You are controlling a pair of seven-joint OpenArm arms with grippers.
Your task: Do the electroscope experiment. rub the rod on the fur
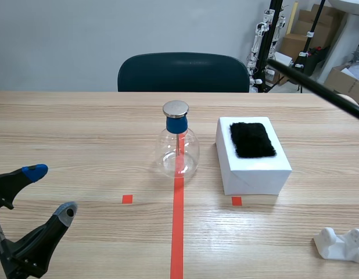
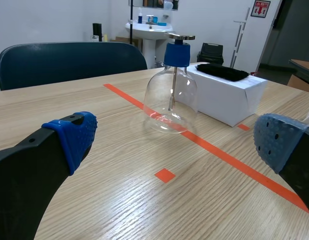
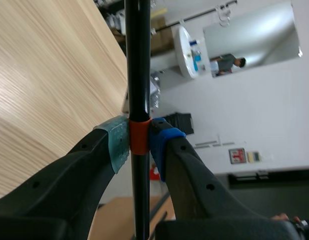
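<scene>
Rod (image 3: 137,60) pinched in R tool (image 3: 139,140), slanting high beyond fur (image 1: 252,139); L tool (image 1: 50,192) gapes wide, low over table (image 1: 81,128).

rod (image 3: 136,60) black, orange band | fur (image 1: 252,139) black | box (image 1: 258,174) white | flask (image 1: 177,154) clear, blue collar | table (image 1: 81,133) light wood grain

From my station I see a light wooden worktop (image 1: 81,128) with an orange-red tape line (image 1: 178,232) running away from me along its middle, and small tape squares (image 1: 127,199) on both sides of it. A white box (image 1: 255,171) stands just right of the line. Near the front right corner lies a small white plastic piece (image 1: 342,244); its exact shape I cannot tell. Behind the far edge stands a dark green chair (image 1: 182,72). Further back on the right are brown cardboard boxes (image 1: 301,40), and the left wrist view shows a white washbasin (image 2: 152,30) at the wall.
</scene>
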